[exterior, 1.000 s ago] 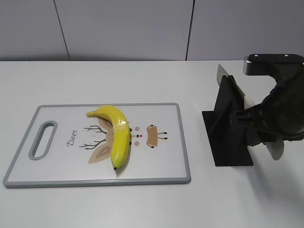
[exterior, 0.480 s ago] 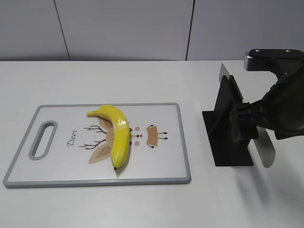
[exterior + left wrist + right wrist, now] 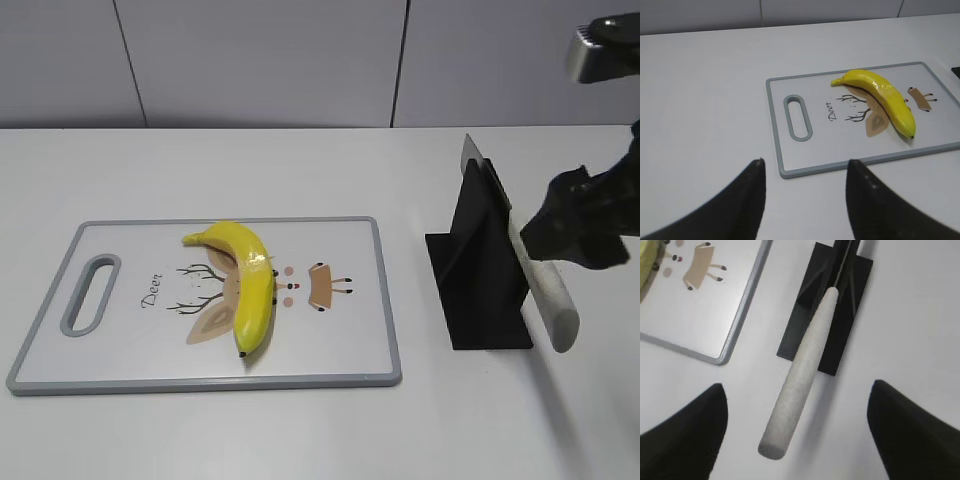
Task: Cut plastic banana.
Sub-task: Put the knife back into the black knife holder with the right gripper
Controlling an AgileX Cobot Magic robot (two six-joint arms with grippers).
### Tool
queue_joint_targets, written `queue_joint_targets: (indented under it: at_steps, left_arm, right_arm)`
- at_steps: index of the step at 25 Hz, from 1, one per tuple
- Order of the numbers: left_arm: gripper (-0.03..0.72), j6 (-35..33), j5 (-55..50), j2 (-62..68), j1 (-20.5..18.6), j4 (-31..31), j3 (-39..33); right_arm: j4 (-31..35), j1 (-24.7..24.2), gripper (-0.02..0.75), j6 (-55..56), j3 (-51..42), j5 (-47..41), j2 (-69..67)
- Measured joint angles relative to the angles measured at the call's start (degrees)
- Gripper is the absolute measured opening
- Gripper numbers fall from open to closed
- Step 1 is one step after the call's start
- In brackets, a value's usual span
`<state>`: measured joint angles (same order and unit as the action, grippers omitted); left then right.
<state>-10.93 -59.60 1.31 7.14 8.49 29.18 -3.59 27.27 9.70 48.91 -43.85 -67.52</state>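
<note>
The plastic banana (image 3: 250, 285) lies curved on the white cutting board (image 3: 340, 340), across its deer print. It also shows in the left wrist view (image 3: 885, 97), and a sliver of it in the right wrist view (image 3: 645, 265). A knife with a pale grey handle (image 3: 550, 300) rests in a black stand (image 3: 485, 270). My right gripper (image 3: 585, 225) hangs open above the handle (image 3: 800, 375) without touching it; its fingers (image 3: 797, 386) are spread wide on either side. My left gripper (image 3: 805, 162) is open and empty, short of the board's near edge (image 3: 840, 145).
The board has a grey rim and a handle slot (image 3: 90, 292) at its left end. The white table (image 3: 200, 170) meets a grey panelled wall at the back. The knife stand sits right of the board with a gap between them.
My right gripper has risen and drawn back to the right, off the knife handle. The handle now shows in full. The knife stays in its stand; the banana has not moved.
</note>
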Motion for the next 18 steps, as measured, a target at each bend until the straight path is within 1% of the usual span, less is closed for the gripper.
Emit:
queue_joint_targets:
  at_steps: [2, 5, 11, 13, 18]
  left_arm:
    - [0.497, 0.0, 0.0, 0.0, 0.0, 0.0, 0.0]
    - [0.497, 0.0, 0.0, 0.0, 0.0, 0.0, -0.1]
    - [0.497, 0.0, 0.0, 0.0, 0.0, -0.1, -0.1]
    - [0.497, 0.0, 0.0, 0.0, 0.0, -0.1, -0.1]
    - [0.497, 0.0, 0.0, 0.0, 0.0, -0.1, -0.1]
  right_arm:
    - [1.3, 0.0, 0.658, -5.1, -0.7, -0.3, 3.1]
    - [3.6, 0.0, 0.651, -8.5, -3.1, -0.3, 8.4]
    - [4.0, 0.0, 0.621, -17.5, -10.7, -0.3, 20.2]
    - [4.0, 0.0, 0.608, -18.8, -13.6, -0.9, 24.7]
    - [4.0, 0.0, 0.594, -19.3, -18.4, -6.0, 37.8]
